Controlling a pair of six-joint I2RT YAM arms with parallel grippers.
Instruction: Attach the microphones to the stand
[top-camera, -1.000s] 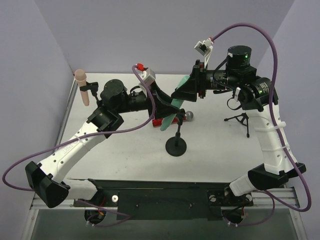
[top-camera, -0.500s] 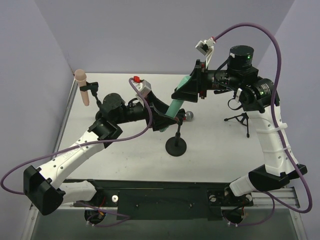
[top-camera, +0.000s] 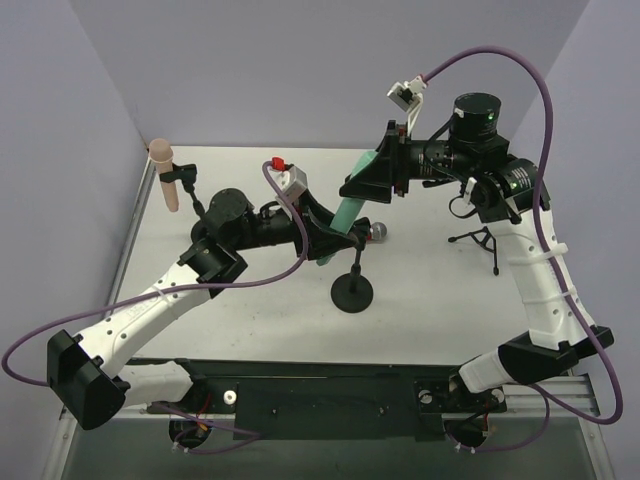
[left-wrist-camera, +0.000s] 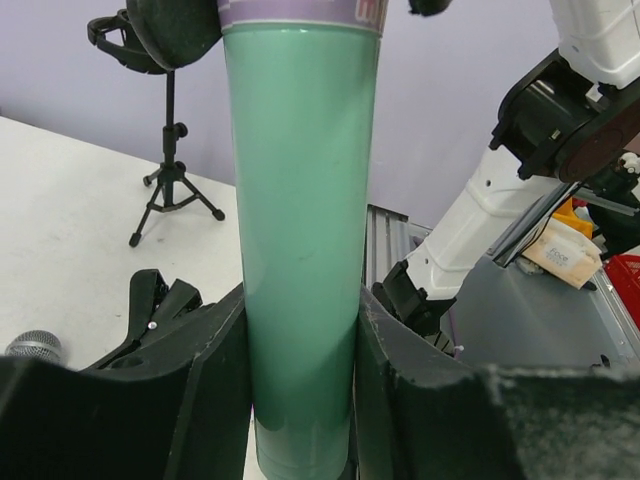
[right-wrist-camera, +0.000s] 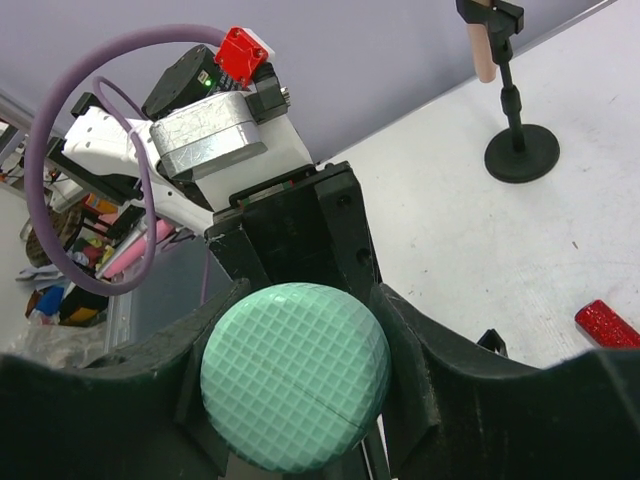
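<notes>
The mint green microphone (top-camera: 350, 212) hangs tilted in the air over the table's middle. My left gripper (top-camera: 328, 240) is shut on its handle (left-wrist-camera: 300, 300). My right gripper (top-camera: 363, 185) is shut on its mesh head (right-wrist-camera: 295, 375). Just below stands a black round-base stand (top-camera: 352, 291), whose clip (left-wrist-camera: 150, 320) is empty. The glittery red microphone (right-wrist-camera: 608, 325) lies on the table, with its silver head (top-camera: 379, 232) showing beside the stand. The pale pink microphone (top-camera: 165, 178) sits in a stand at the far left.
A small black tripod stand (top-camera: 485, 240) stands at the right under my right arm and also shows in the left wrist view (left-wrist-camera: 170, 185). The pink microphone's stand base (right-wrist-camera: 520, 155) is at the far left. Purple cables loop off both arms.
My left arm has swung toward the near side and its gripper now sits lower on the green handle, covering the red microphone's body. My right gripper has shifted slightly left.
</notes>
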